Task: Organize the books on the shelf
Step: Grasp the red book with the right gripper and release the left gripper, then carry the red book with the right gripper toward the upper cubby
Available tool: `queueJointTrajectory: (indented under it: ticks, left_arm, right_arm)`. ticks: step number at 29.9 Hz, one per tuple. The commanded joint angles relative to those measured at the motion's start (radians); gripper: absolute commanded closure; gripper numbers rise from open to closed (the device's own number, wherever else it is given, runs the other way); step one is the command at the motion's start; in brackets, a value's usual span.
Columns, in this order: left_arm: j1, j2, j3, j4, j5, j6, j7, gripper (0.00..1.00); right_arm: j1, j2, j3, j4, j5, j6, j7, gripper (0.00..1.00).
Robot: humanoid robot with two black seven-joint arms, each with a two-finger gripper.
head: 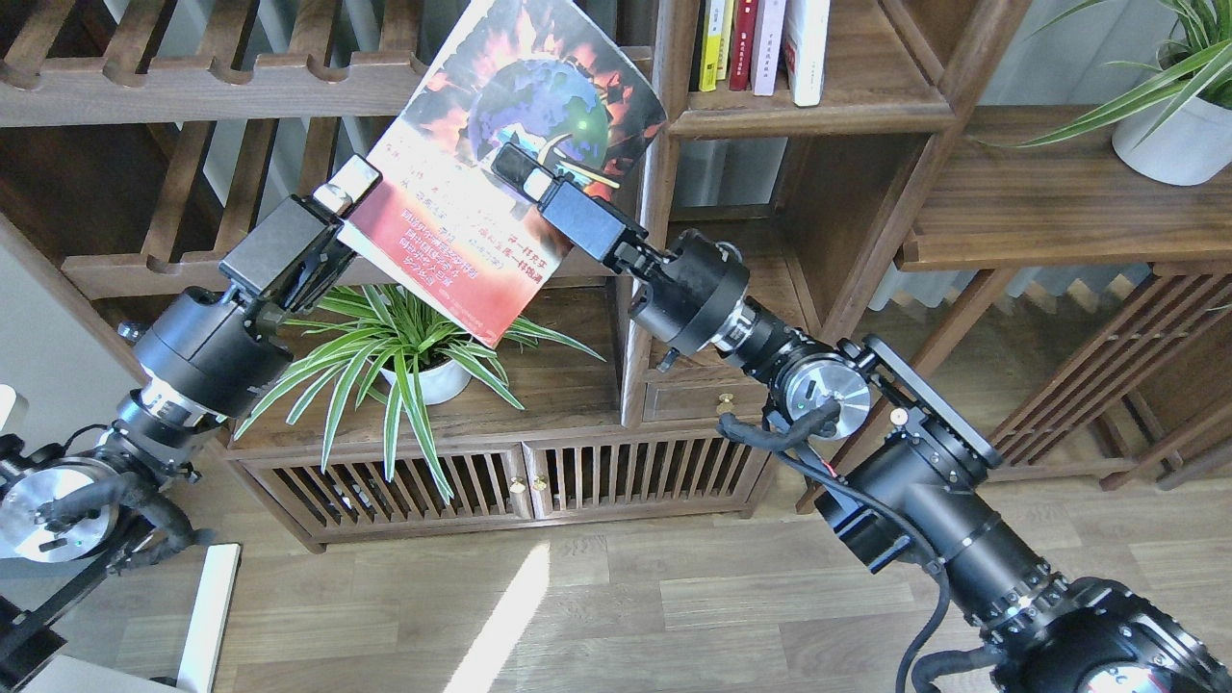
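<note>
Up in mid-air before the walnut bookcase, head view: orange-red illustrated book (pixel 500 164) held clear of every surface, front cover toward the camera. Cover shows a dark globe ringed with flame, red band with pale characters at the lower end. Long axis runs diagonally, upper end toward top right, lower corner down over the spider plant (pixel 404 346). Book tilted, not upright; the right edge of the cover bows slightly.

Left gripper (pixel 342 197) sits at the book's left edge, fingers closed onto that edge. Right gripper (pixel 525 173) lies across the cover face near the globe; one finger shows in front of the cover, the other is hidden, so the grip looks clamped on the book's right side, though I cannot see the rear finger.

Shelf (pixel 857 111), flat plank, upper right, past an upright post (pixel 669 192) from the held book. On it stand a yellow-spined book (pixel 712 43), a red-spined book (pixel 742 43), a pale lilac-white book (pixel 769 43) and a white book (pixel 807 48), all upright, side by side, pressed toward the left end. Rest of the plank to their right is bare wood.

Slatted racks (pixel 192 87) fill the left bay behind the held book. White plant pot (pixel 428 380) rests on the lower stand (pixel 539 395) beneath it. Second potted plant (pixel 1169 140) sits far right.
</note>
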State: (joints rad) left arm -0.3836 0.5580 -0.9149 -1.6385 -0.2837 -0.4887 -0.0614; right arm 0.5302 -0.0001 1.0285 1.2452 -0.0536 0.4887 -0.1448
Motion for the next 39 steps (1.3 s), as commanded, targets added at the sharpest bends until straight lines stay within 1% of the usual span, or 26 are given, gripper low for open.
queueJointTrajectory:
  ticks: [1, 3, 5, 11, 14, 20, 26, 30, 37, 39]
  left_arm:
    - [0.003, 0.002, -0.001, 0.005, 0.0, 0.0, 0.0, 0.27]
    - [0.02, 0.003, -0.001, 0.005, 0.0, 0.0, 0.0, 0.24]
    - [0.061, 0.007, -0.008, 0.005, 0.0, 0.0, 0.0, 0.2]
    - [0.169, 0.007, -0.085, 0.002, -0.002, 0.0, 0.002, 0.14]
    - [0.204, 0.007, -0.134, 0.003, -0.002, 0.0, 0.0, 0.12]
    - [0.273, 0.007, -0.219, 0.014, -0.002, 0.0, -0.002, 0.11]
    - [0.276, 0.005, -0.236, 0.055, -0.011, 0.0, -0.008, 0.11]
    - [0.276, 0.005, -0.239, 0.106, -0.014, 0.0, -0.018, 0.11]
    - [0.276, 0.002, -0.246, 0.166, -0.019, 0.0, -0.021, 0.11]
    - [0.278, 0.0, -0.248, 0.175, -0.02, 0.0, -0.021, 0.11]
  right_arm:
    - [0.001, 0.0, -0.004, 0.0, 0.0, 0.0, -0.002, 0.95]
    - [0.001, 0.0, -0.004, 0.0, 0.0, 0.0, -0.004, 0.96]
    - [0.001, 0.0, -0.007, 0.0, 0.0, 0.0, -0.006, 0.96]
    - [-0.006, 0.0, -0.008, 0.0, 0.0, 0.0, -0.006, 0.98]
    - [-0.007, 0.0, -0.008, 0.0, 0.0, 0.0, -0.006, 0.98]
    - [-0.009, 0.0, -0.002, 0.0, 0.0, 0.0, -0.009, 0.99]
    - [-0.01, 0.0, 0.004, 0.006, 0.0, 0.0, -0.015, 1.0]
    - [-0.012, 0.0, 0.004, 0.005, -0.002, 0.0, -0.021, 1.0]
    - [-0.016, -0.236, 0.06, 0.01, 0.0, 0.0, -0.022, 1.0]
    - [-0.025, -0.262, 0.085, 0.01, 0.003, 0.0, -0.022, 1.0]
